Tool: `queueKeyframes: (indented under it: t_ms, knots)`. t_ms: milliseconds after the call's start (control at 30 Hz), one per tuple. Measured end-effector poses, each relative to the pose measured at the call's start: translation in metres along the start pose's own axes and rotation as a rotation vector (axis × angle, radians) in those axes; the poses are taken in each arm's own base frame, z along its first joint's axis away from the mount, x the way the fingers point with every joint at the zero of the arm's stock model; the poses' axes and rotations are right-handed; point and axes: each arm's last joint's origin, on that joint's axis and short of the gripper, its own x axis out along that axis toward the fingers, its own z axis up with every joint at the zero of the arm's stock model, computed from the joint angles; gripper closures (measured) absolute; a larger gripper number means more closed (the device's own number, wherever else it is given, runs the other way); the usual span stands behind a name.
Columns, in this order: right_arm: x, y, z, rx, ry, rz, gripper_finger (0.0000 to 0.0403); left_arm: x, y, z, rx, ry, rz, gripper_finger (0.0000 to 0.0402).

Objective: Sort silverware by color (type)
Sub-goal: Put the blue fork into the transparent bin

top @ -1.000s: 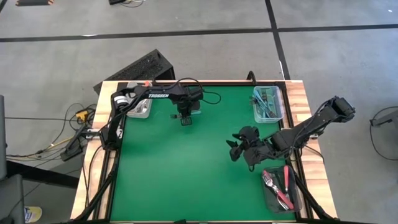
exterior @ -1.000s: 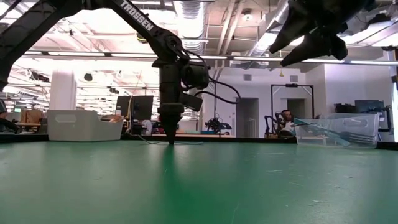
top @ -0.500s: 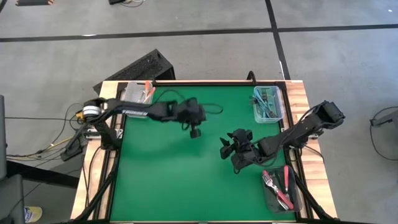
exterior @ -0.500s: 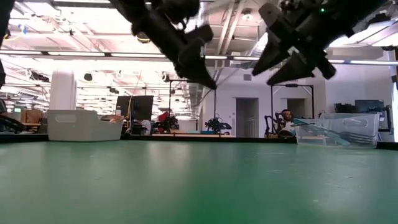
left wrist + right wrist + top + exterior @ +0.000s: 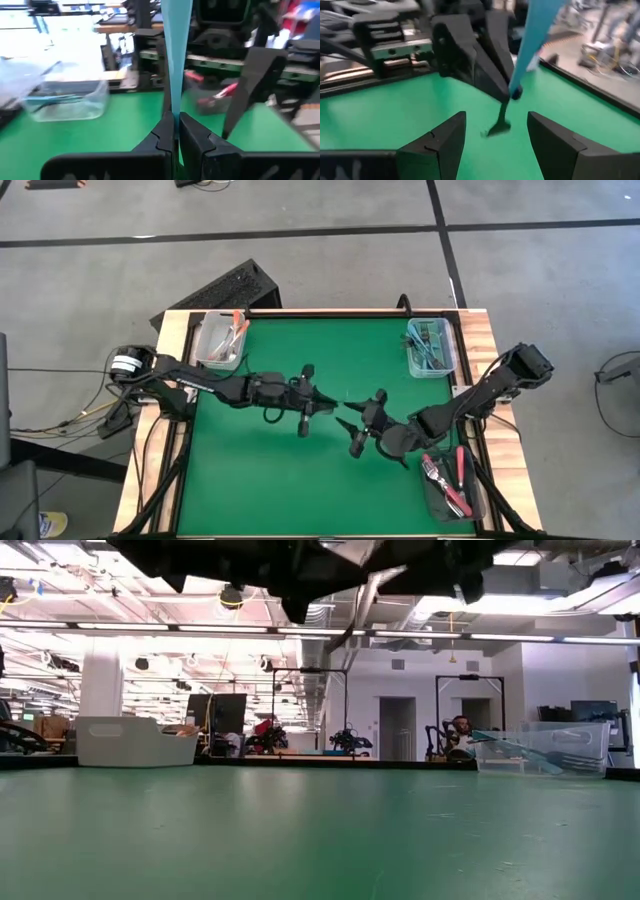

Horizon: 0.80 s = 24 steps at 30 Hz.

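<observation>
While both arms reach toward the middle of the green surface (image 5: 260, 470), their tools face each other above it, tips near but apart. The left tool (image 5: 318, 408) extends from the left side; in its wrist view its two dark fingers (image 5: 165, 134) are pressed together on the slim light-blue handle of a fork (image 5: 176, 55), which stands up between them. The right wrist view shows the same fork (image 5: 532, 37) from the opposite side, with its handle emerging from the pinched tips of the left tool (image 5: 512, 93) and its tined end showing below them. The right tool (image 5: 350, 433) comes in from the right edge with its fingers (image 5: 442, 142) spread wide and nothing between them; the held fork lies ahead of that gap, not within it.

In the low view both arms appear only as dark shapes along the upper edge, well above the surface.

Remaining silverware is distributed among three bins at the edges of the surface:
- a clear bin (image 5: 433, 365) at the far right corner holds blue-handled forks (image 5: 428, 350);
- a light bin (image 5: 207, 340) at the far left corner holds orange-handled forks (image 5: 236, 328);
- a dark bin (image 5: 436, 498) at the near right corner holds red-handled forks (image 5: 460, 465), metal tines showing.

Through the left wrist view the clear bin (image 5: 65, 100) appears beyond the held fork, with the red handles (image 5: 220, 92) off to one side.
</observation>
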Motion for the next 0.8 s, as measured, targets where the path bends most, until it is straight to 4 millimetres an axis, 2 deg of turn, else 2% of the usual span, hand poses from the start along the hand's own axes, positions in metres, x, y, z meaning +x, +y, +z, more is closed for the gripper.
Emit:
queueKeyframes:
  t_ms: [133,267,400,533,700,733,800]
  knots:
    - [0.000,0.004,0.009,-0.010,-0.055,0.061,0.0165,-0.002,-0.007,-0.007,-0.036,0.000,-0.077,0.0401]
    - [-0.001,0.006,0.014,-0.007,-0.093,0.080,0.0168,-0.003,-0.016,-0.005,-0.022,-0.020,-0.139,0.0401]
    - [-0.005,0.009,0.016,-0.010,-0.115,0.102,0.0191,-0.003,-0.020,-0.005,-0.015,-0.016,-0.164,0.0401]
    - [-0.008,0.012,0.016,-0.007,-0.118,0.117,0.0251,-0.003,-0.020,-0.004,-0.014,-0.026,-0.163,0.0401]
    - [-0.007,0.012,0.017,-0.003,-0.118,0.143,0.0362,-0.003,-0.020,-0.002,-0.010,-0.043,-0.186,0.0401]
    - [-0.006,0.011,0.017,-0.002,-0.118,0.149,0.0376,-0.003,-0.020,-0.003,-0.010,-0.042,-0.185,0.0400]
    - [-0.005,0.010,0.018,-0.004,-0.119,0.145,0.0379,-0.003,-0.020,-0.003,0.000,-0.040,-0.184,0.0395]
